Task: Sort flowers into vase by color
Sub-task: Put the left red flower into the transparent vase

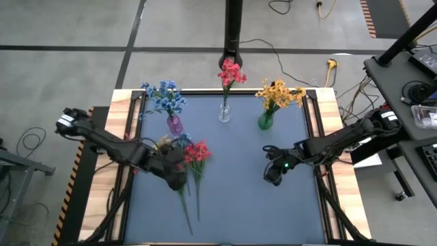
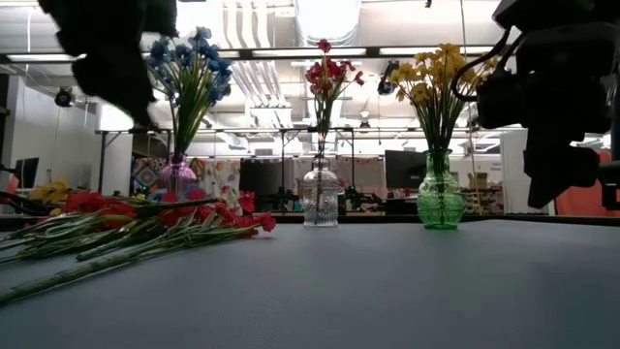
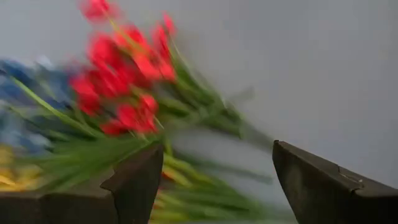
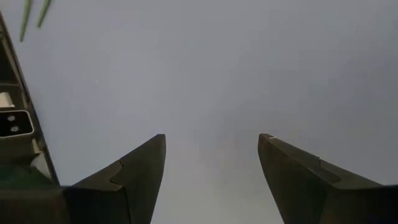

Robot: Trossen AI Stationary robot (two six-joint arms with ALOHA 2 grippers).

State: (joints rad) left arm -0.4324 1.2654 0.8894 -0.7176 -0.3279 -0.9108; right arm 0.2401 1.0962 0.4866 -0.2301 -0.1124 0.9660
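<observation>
I have the left hand (image 1: 175, 179) over the loose flowers (image 1: 193, 156) near the table's (image 1: 239, 205) left edge.
Its fingers stand wide apart and hold nothing; red, blue and yellow sprigs lie under it. My right hand (image 1: 273, 172) waits open and empty toward the right edge. Along the far edge stand a purple vase (image 1: 175, 124) of blue, a clear vase (image 1: 224, 113) of red, a green vase (image 1: 265, 121) of yellow.
</observation>
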